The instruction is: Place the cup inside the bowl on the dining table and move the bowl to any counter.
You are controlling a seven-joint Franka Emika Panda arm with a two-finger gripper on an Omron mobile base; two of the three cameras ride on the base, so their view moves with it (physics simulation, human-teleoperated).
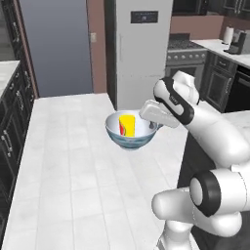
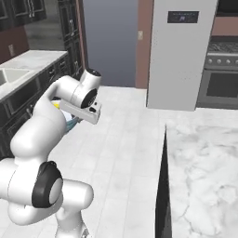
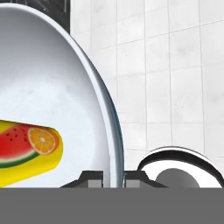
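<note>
Above the floor, jaws pinch the bowl (image 1: 128,139) rim; hand view reveals the cup's (image 3: 26,151) fruit print.

The bowl (image 1: 129,131) hangs over open white floor (image 1: 73,166), with free room to its left and below. Behind it stands the fridge (image 1: 141,49), dark cabinets (image 1: 12,122) line the far left, and the desk (image 2: 204,172) edge lies to the right.

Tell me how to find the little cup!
Look at the big white robot arm above the white tiled floor. Its end effector grips the rim of a blue-grey bowl, held in the air. The cup lies inside: bright yellow, with a fruit picture.
</note>
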